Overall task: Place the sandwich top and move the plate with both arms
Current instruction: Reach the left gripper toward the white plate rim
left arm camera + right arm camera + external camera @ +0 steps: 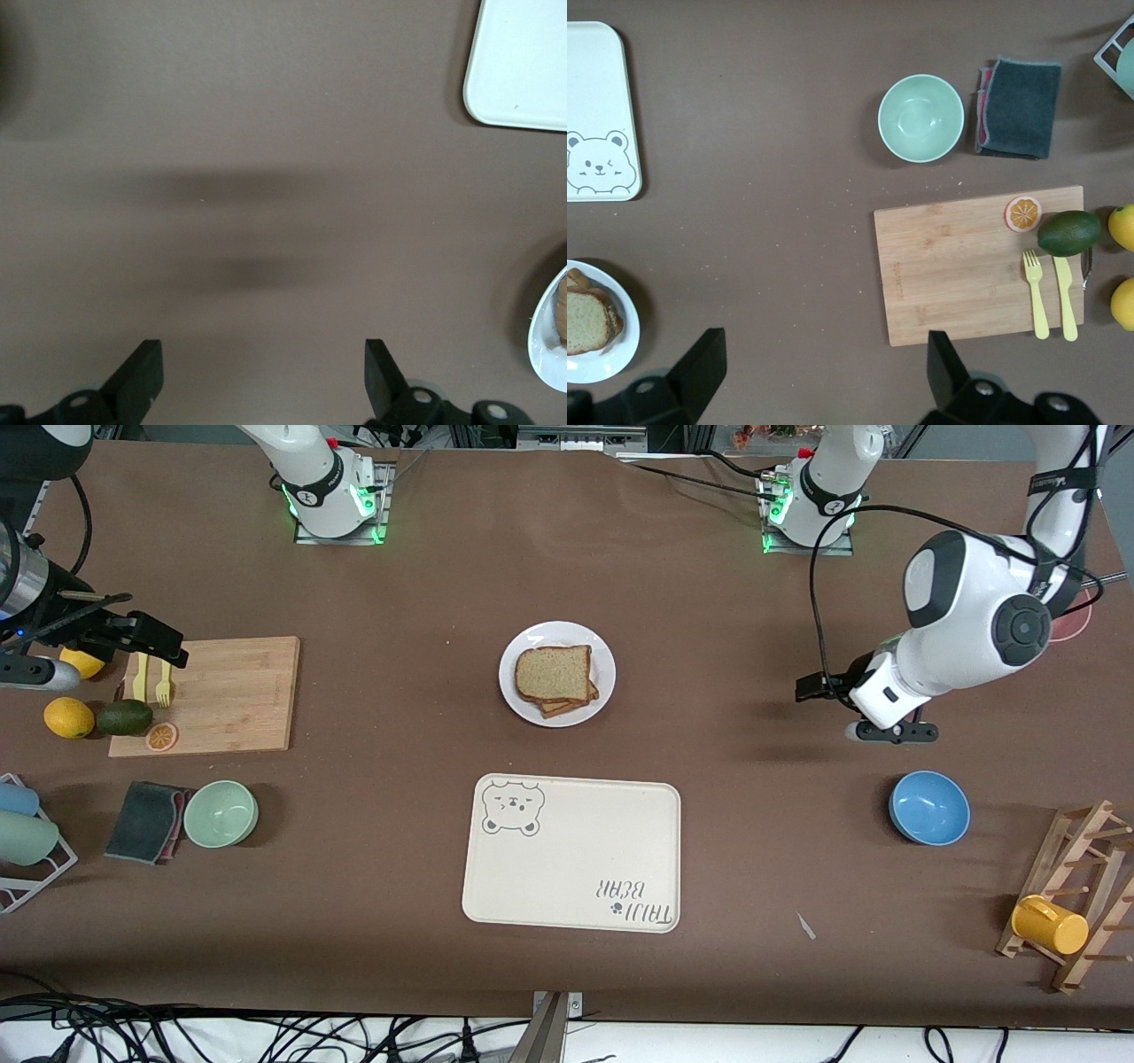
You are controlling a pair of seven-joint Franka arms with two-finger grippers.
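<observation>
The white plate (556, 631) sits mid-table. The sandwich top (553, 671), a bare speckled slice, lies on a stack of bread on the plate, with lower slices peeking out from under it. No egg shows. My left gripper (852, 710) hangs open and empty over bare table toward the left arm's end. In the left wrist view, the left gripper (263, 376) sees the plate's edge (547, 341) and a corner of the tray. My right gripper (146, 639) hangs open and empty over the end of the cutting board. In the right wrist view, the right gripper (824, 367) sees the plate (620, 350) and bread (583, 320).
A cream bear tray (571, 853) lies nearer the camera than the plate. A blue bowl (928, 808) and a mug rack (1067, 895) stand at the left arm's end. A cutting board (221, 695) with cutlery, an avocado (124, 717), lemons, a green bowl (221, 813) and a cloth (146, 820) are at the right arm's end.
</observation>
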